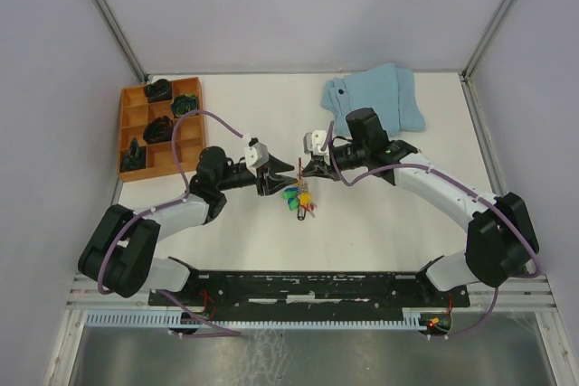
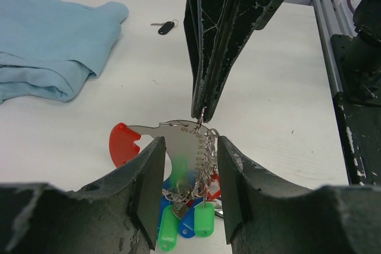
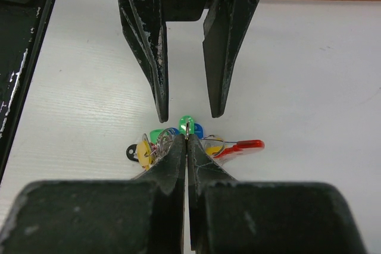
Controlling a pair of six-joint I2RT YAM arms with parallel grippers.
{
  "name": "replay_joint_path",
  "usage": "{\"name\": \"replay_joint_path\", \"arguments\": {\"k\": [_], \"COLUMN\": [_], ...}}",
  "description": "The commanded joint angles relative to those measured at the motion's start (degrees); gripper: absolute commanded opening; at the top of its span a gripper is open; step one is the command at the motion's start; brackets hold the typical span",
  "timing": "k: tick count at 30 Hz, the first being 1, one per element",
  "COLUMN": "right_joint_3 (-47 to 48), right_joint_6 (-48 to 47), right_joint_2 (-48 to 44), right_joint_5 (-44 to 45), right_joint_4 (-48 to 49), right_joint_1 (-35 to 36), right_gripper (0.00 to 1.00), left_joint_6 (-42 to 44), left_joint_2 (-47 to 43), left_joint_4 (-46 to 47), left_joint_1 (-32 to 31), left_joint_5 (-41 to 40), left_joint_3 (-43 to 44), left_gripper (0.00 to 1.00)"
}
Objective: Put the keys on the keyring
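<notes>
The keyring [image 2: 176,144] is a grey metal plate with a red plastic end [image 2: 122,143]. It hangs upright, with the keys [image 2: 186,223] bunched under it, showing green and blue heads. My right gripper [image 2: 203,111] reaches in from the right. It is shut on a thin wire ring at the plate's top edge. My left gripper [image 2: 189,173] is open, with the plate just beyond its fingertips and not pinched. In the top view the keys [image 1: 299,198] lie between the left gripper [image 1: 279,178] and the right gripper [image 1: 310,169]. The right wrist view shows the yellow head [image 3: 144,150] and the red end [image 3: 243,146].
A folded light-blue cloth [image 1: 375,98] lies at the back right. An orange compartment tray [image 1: 128,126] holding dark lumps stands at the back left. One loose black-headed key [image 2: 165,27] lies on the table beyond the grippers. A black rail [image 1: 308,285] runs along the near edge.
</notes>
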Motion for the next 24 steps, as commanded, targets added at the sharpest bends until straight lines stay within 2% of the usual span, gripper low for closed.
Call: {"name": "replay_joint_path", "arguments": {"k": [1,12,24], "right_joint_3": [0.74,0.67,0.62], "right_joint_6": [-0.11,0.33,0.59], "right_joint_2": [-0.48,0.22,0.42], "right_joint_5": [-3.77,-4.37,-4.92], "right_joint_4": [5.01,5.8,6.1], "right_joint_1": [0.04,0.21,0.64], "right_gripper": [0.01,0.01,0.01], "left_joint_6": [3.15,2.42,0.49], "left_joint_2": [0.26,0.33,0.64], "left_joint_4": [0.38,0.76,2.02], "left_joint_1": [-1.07,-1.12,-1.5], "left_joint_5": [-0.56,-0.58,0.58], "left_joint_3": [2.28,2.53,2.8], "left_gripper": [0.45,0.27,0.26]}}
